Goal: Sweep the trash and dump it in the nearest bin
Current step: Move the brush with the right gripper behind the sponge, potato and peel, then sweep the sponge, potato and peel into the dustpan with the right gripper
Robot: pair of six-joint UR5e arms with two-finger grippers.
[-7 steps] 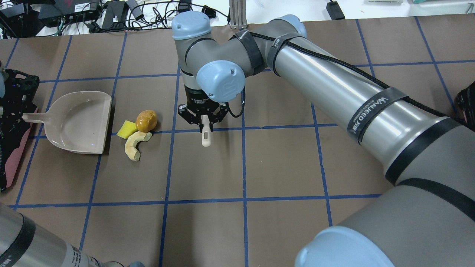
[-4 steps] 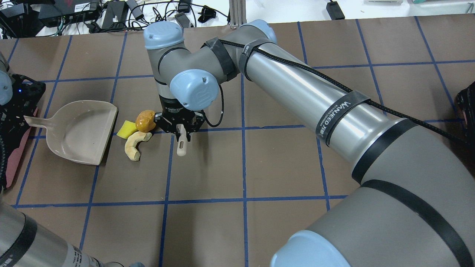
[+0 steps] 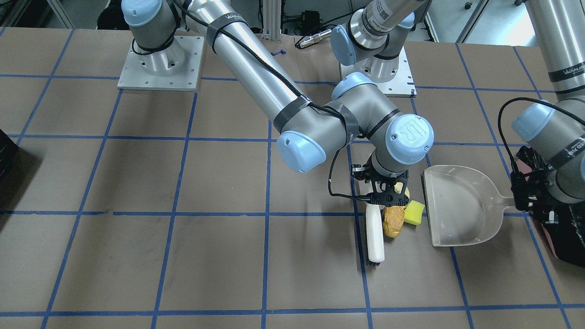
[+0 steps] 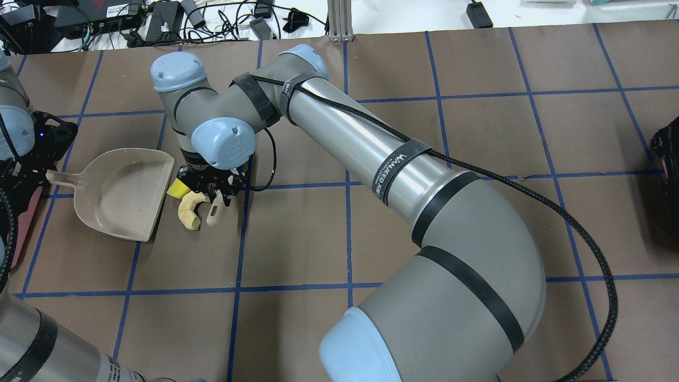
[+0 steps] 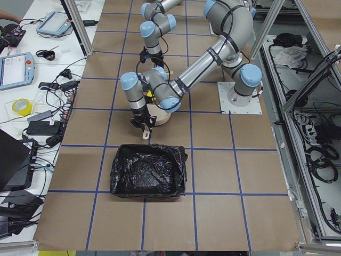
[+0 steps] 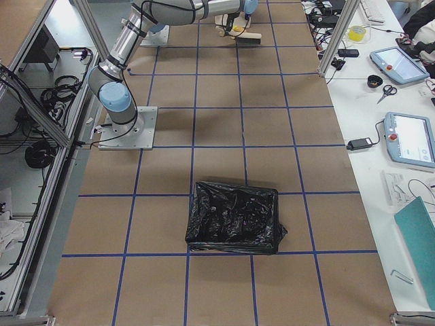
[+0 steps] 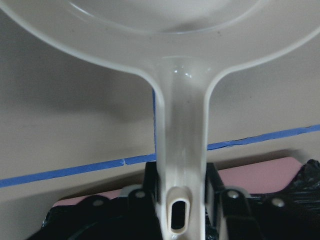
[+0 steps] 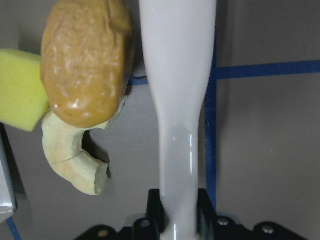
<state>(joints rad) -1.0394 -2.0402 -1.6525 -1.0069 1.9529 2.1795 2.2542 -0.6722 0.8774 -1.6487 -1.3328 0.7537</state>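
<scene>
The right gripper (image 4: 211, 184) is closed on the handle of the white brush (image 3: 374, 234), which is held low and level, with its long axis running from the robot's edge of the table (image 4: 297, 239) toward the operators' edge. The trash is found directly to the robot's left of the brush. The orange-brown lump (image 8: 87, 60) lies against the brush's side, the yellow-green sponge cube (image 3: 414, 213) sits just beyond it, and the cream crescent (image 4: 190, 210) lies beside the handle end. All 3 pieces are caught between the brush and the open mouth of the dustpan (image 4: 114, 196), whose straight lip runs roughly parallel to the brush. The dustpan's handle is clamped in the left gripper (image 7: 176, 202) near the table's left end, with the bin (image 5: 149, 193) just behind it. A broadside push leftward is judged to be called for, since none of the 3 pieces is in the pan yet.
</scene>
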